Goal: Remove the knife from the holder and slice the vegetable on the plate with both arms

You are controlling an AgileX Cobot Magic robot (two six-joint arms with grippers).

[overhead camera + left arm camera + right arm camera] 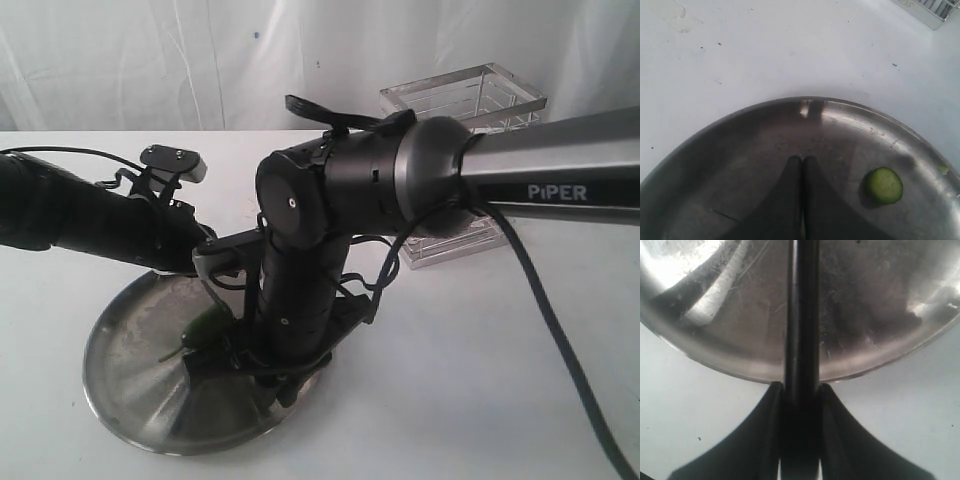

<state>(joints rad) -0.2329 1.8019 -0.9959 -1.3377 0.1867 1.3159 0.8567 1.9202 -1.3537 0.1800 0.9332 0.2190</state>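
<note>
Left pincer [802, 161], left wrist view: clenched shut, nothing in it, fingertips over the bare plate [740, 150]. I can't tell if they touch it. One cut slice [883, 185] lies near the plate rim, well clear of the fingers. The chilli body isn't visible here. One holder [935, 10] corner shows beyond, on the worktop [765, 50].

Right wrist view: right pincer [801, 388] is clamped on the knife [802, 315], which runs out over the plate [715, 330] rim. One knife, one plate.

Exterior view: left arm [90, 215] and right arm [560, 170] crowd together over the plate [130, 420], which sits toward the worktop's [450, 380] near left. One chilli [208, 325] lies on the plate between them. The holder [470, 95] stands by the far edge, well apart. Both pincers are partly hidden behind the arms here.

Count: two arms, two pincers, one knife, one holder, one plate, one chilli, one slice.

Risks, as I judge them:
- The left pincer holds nothing, so the chilli isn't pinned and may roll or skid under the blade.
- The plate is loose on the worktop, so a downward cut near its rim could tip or slide it.
- The arms are tight together, so the blade could strike the left fingers.
- The knife sits in a narrow grip and may twist under load.
</note>
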